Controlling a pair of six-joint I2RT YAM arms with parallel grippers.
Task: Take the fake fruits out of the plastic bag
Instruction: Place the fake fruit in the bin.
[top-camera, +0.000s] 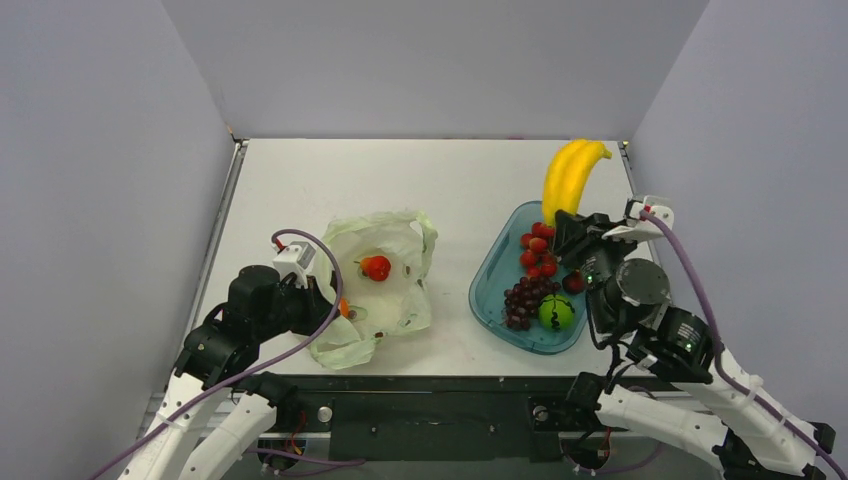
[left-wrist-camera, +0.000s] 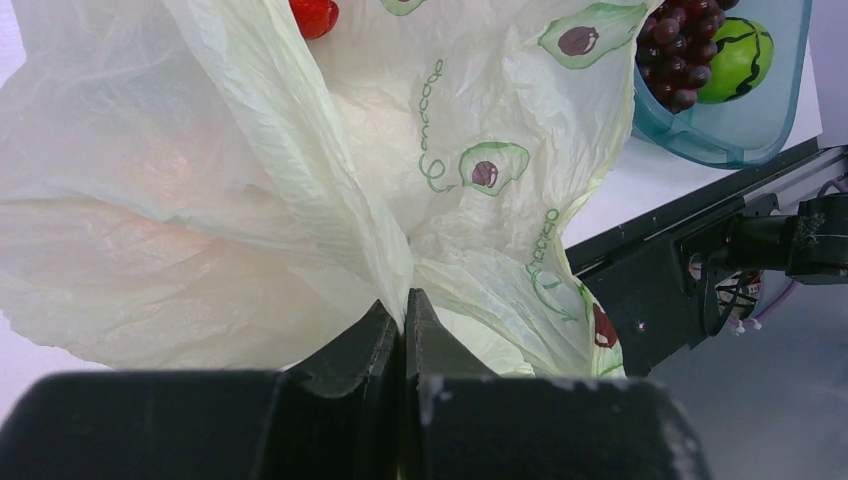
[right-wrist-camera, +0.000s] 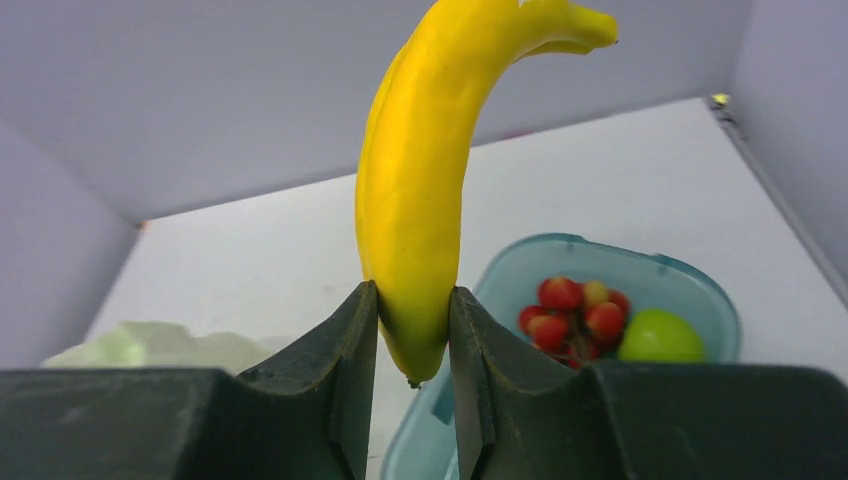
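The left pincer pinches a fold of the plastic bag, likely steadying it with the red fruit resting on it, while the right pincer clamps the banana upright over the blue tray.

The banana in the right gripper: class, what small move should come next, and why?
Probably lower the right gripper and release the banana into the blue tray. It is clamped upright near the tray's far end, clear of the plastic bag, which the left gripper pinches; a red fruit lies in it.
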